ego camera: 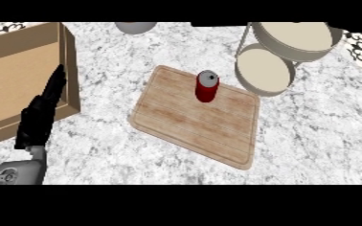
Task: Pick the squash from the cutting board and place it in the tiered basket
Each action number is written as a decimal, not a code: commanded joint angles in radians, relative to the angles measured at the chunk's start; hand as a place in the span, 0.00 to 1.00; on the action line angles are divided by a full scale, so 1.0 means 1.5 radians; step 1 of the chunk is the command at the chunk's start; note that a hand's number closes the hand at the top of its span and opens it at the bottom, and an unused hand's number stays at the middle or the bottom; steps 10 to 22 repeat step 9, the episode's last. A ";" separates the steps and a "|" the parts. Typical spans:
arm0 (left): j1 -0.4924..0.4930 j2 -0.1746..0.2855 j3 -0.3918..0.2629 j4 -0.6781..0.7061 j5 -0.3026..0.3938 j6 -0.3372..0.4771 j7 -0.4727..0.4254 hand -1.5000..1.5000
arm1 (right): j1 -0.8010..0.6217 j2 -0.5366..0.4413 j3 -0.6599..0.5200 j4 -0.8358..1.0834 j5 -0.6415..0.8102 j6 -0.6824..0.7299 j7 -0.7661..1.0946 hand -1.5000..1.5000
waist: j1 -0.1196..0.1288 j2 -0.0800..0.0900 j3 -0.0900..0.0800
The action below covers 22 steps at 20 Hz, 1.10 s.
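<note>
No squash seen: board (191, 124) carries only an upright red can (206, 87). Your left hand (37, 119) rests left of board, fingers (55, 84) straight, empty; right hand unseen.

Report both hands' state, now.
left hand: open, fingers straight, holding nothing.
right hand: not in view.
</note>
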State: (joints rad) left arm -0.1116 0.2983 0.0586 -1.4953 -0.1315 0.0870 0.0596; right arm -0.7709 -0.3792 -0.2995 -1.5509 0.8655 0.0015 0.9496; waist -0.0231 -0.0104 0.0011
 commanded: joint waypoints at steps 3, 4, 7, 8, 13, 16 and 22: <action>0.037 -0.007 0.002 -0.020 -0.004 0.005 -0.001 0.50 | 0.159 -0.026 -0.088 -0.254 -0.123 0.124 0.056 0.00 | -0.011 -0.003 0.000; 0.022 -0.001 -0.001 -0.032 -0.009 0.001 0.028 0.50 | 0.194 -0.031 -0.114 -0.266 -0.150 0.121 0.027 0.00 | -0.004 0.000 0.000; -0.021 -0.019 0.006 0.041 -0.024 0.025 -0.002 0.50 | 0.297 -0.003 -0.171 -0.358 -0.212 0.109 -0.017 0.00 | -0.013 0.003 0.000; 0.001 -0.022 -0.008 -0.001 -0.028 0.021 0.016 0.50 | 0.271 -0.047 -0.219 -0.361 -0.271 0.156 -0.002 0.00 | -0.006 0.002 0.000; -0.002 -0.004 0.006 0.005 -0.017 0.001 0.009 0.50 | 0.329 0.003 -0.208 -0.414 -0.257 0.126 -0.011 0.00 | -0.001 0.003 0.000; -0.002 -0.004 0.006 0.005 -0.017 0.001 0.009 0.50 | 0.329 0.003 -0.208 -0.414 -0.257 0.126 -0.011 0.00 | -0.001 0.003 0.000; -0.002 -0.004 0.006 0.005 -0.017 0.001 0.009 0.50 | 0.329 0.003 -0.208 -0.414 -0.257 0.126 -0.011 0.00 | -0.001 0.003 0.000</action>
